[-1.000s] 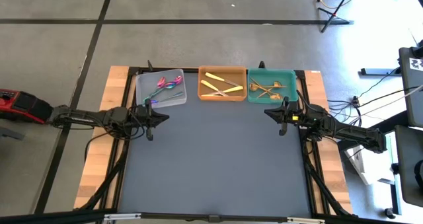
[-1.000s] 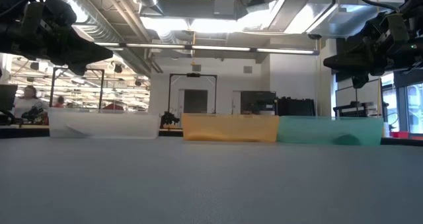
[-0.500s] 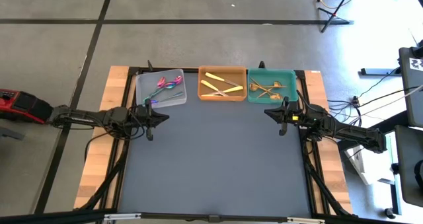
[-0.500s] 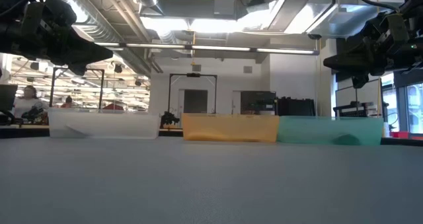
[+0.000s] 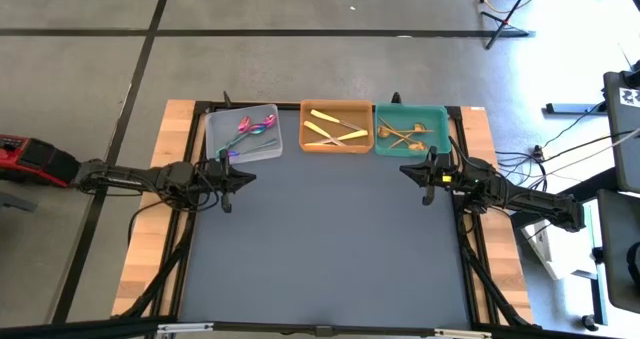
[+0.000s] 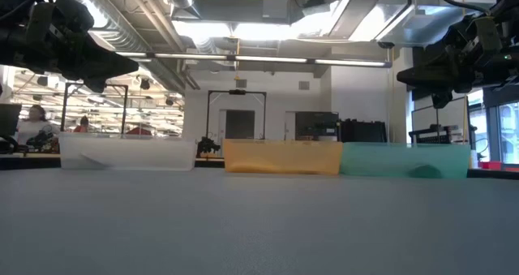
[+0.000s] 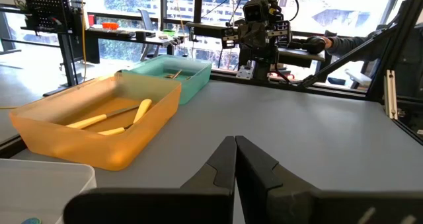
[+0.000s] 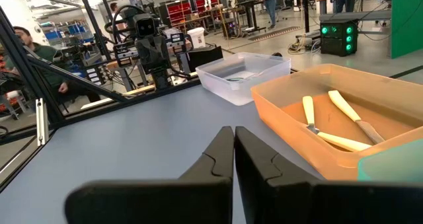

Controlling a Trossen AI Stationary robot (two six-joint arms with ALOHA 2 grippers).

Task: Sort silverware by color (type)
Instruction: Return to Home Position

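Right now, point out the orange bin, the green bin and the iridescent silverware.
orange bin (image 6: 281, 157): low view, on its front wall.
green bin (image 6: 403, 159): low view, on its front wall.
iridescent silverware (image 5: 256, 127): high view, on the middle of the pile.

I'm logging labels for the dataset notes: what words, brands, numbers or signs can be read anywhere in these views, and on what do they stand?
No text can be read in any view.
Black-and-white mark on the grey box at the high view's right edge: too small to read.
Clear tray, orange tray, green tray: no label shows.
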